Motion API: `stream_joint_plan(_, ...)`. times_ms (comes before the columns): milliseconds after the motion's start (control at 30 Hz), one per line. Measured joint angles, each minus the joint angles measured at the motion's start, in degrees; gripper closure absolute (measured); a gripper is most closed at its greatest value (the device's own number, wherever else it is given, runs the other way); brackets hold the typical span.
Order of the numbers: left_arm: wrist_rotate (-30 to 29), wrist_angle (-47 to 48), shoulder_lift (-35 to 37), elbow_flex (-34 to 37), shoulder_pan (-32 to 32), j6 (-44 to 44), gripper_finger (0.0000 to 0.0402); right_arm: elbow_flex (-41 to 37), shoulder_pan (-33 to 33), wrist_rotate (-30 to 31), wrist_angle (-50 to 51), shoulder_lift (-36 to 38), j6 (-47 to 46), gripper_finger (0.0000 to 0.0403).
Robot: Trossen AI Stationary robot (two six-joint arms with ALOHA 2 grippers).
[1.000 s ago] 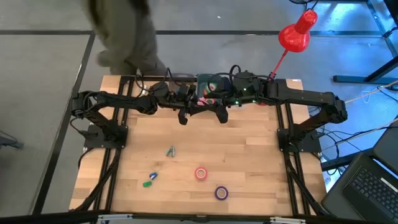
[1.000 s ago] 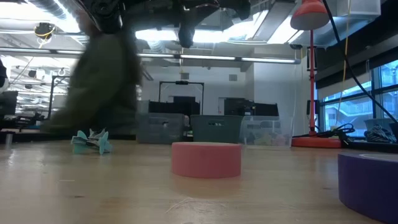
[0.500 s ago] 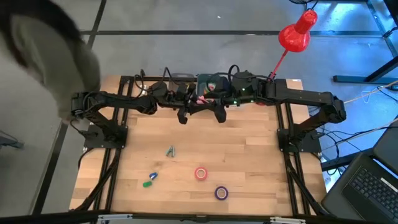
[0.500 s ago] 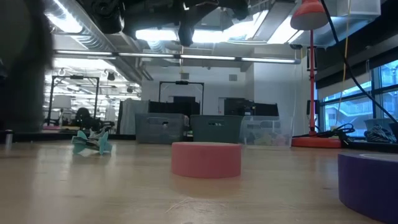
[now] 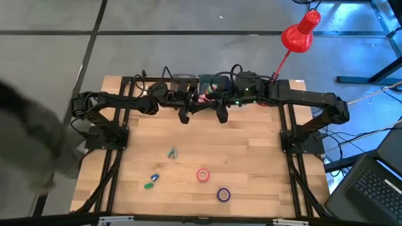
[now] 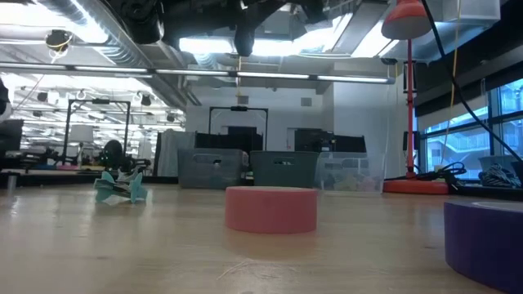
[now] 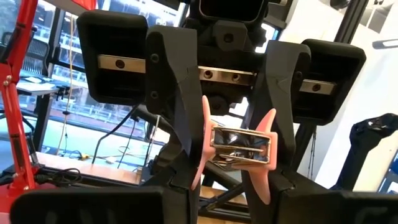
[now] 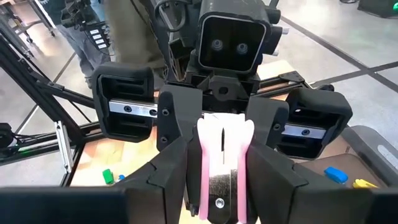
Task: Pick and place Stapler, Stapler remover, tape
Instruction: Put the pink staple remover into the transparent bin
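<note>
Both arms met above the far edge of the bench (image 5: 251, 163), the left end effector (image 8: 222, 134) clamped on a pink staple remover held aloft, while whether the right end effector (image 7: 239, 152) facing it had a grip could not be told. The teal staple remover (image 5: 172, 152), red tape (image 5: 202, 175) and purple tape (image 5: 223, 194) lay untouched near the front, suggesting most of the task remained.
</note>
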State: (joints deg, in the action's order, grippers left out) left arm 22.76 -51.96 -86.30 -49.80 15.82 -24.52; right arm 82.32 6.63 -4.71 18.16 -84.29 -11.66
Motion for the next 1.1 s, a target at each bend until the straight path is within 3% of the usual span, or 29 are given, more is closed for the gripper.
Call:
stream_joint_plan(533,1.2,0.2,0.1,-0.1,0.0,-0.3,0.0319,0.0,0.0,-1.8,-0.6,-0.3,-1.6,0.025)
stream_joint_plan(900,1.1,0.6,-0.2,-0.3,-0.2,-0.4,0.0319,0.0,0.0,-2.0,-2.5,-0.7,-1.8,0.0219)
stream_joint_plan(1100,1.1,0.5,-0.2,-0.3,-0.1,-0.4,0.0319,0.0,0.0,-2.0,-2.3,-0.9,-1.8,0.0231)
